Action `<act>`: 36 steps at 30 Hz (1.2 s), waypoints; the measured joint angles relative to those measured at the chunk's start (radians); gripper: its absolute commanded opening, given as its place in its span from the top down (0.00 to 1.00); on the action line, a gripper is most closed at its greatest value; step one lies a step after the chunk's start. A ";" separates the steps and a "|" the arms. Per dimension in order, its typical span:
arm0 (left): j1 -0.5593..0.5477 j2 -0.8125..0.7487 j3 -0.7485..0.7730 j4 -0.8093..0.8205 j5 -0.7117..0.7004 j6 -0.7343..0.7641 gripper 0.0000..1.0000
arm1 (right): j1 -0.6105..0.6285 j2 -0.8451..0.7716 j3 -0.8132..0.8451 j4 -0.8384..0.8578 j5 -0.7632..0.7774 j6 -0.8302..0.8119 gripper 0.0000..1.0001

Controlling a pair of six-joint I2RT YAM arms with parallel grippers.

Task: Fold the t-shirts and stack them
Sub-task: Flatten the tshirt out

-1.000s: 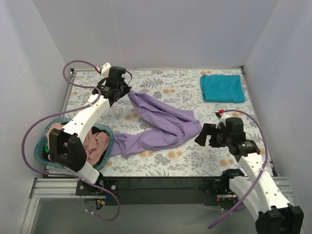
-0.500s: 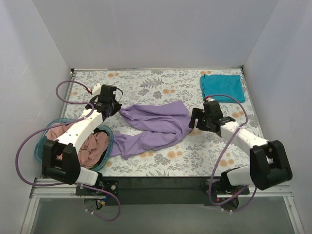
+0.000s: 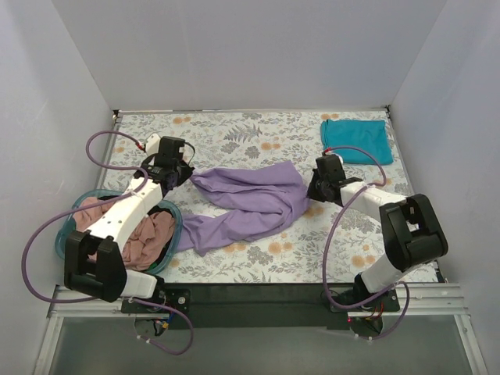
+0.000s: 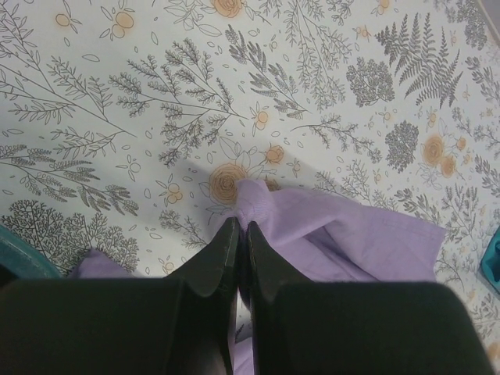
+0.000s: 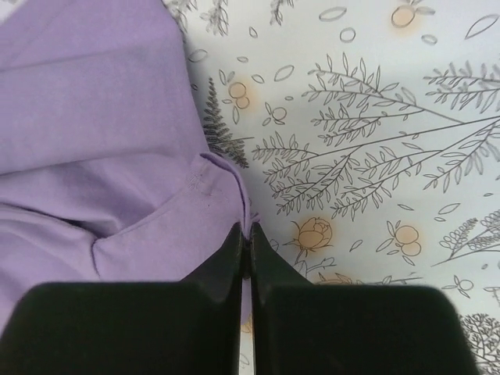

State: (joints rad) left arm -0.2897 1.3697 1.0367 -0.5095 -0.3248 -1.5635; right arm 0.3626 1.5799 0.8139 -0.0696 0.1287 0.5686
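Note:
A lavender-purple t-shirt (image 3: 250, 201) lies crumpled across the middle of the floral table. My left gripper (image 3: 186, 173) is shut on the shirt's left end (image 4: 258, 199), well above the table. My right gripper (image 3: 311, 191) is shut on the shirt's right edge (image 5: 234, 195), pinching a thin fold between its fingertips. A teal-blue t-shirt (image 3: 355, 141) lies folded flat at the back right corner. Dusty pink t-shirts (image 3: 148, 234) fill the round teal basket (image 3: 173, 234) at the left front.
White walls close in the table on the back and both sides. The basket's rim (image 4: 19, 258) shows at the lower left of the left wrist view. Purple cables loop off both arms.
My right arm has swung in from the front right to the shirt's right edge and shut on it. My left gripper has come down and forward with its end of the shirt.

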 measured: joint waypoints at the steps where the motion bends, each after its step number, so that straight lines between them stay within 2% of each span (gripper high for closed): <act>1: 0.000 -0.002 0.002 -0.005 0.000 0.000 1.00 | 0.001 -0.012 0.000 -0.003 0.001 -0.001 0.99; 5: 0.000 -0.027 0.050 -0.045 0.006 0.004 1.00 | 0.005 -0.175 0.014 -0.062 0.030 -0.027 0.99; 8: 0.000 -0.086 0.126 -0.076 0.022 0.005 1.00 | 0.006 -0.336 0.094 -0.130 0.061 -0.057 0.99; 9: 0.000 -0.114 0.156 -0.080 0.031 0.005 1.00 | 0.006 -0.450 0.187 -0.169 0.082 -0.083 0.99; 12: 0.000 -0.229 0.257 -0.089 0.065 0.006 1.00 | 0.006 -0.555 0.303 -0.213 0.095 -0.109 0.99; 14: 0.000 -0.281 0.338 -0.091 0.097 0.009 1.00 | 0.007 -0.615 0.454 -0.270 0.097 -0.136 0.99; 20: 0.000 -0.375 0.593 -0.070 0.211 0.028 1.00 | 0.007 -0.678 0.867 -0.380 0.075 -0.199 0.99; 26: 0.000 -0.396 0.797 -0.065 0.368 0.035 1.00 | 0.006 -0.700 1.125 -0.457 0.003 -0.229 0.99; 31: 0.000 -0.467 0.820 -0.058 0.447 0.029 1.00 | 0.006 -0.713 1.270 -0.472 -0.101 -0.235 0.99; 36: 0.000 -0.543 0.819 -0.039 0.489 0.024 1.00 | -0.001 -0.731 1.322 -0.474 -0.136 -0.244 0.99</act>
State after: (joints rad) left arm -0.2893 0.8265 1.8561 -0.5484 0.1638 -1.5394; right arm 0.3614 0.8486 2.1357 -0.5438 -0.0071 0.3244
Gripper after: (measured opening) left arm 0.033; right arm 0.032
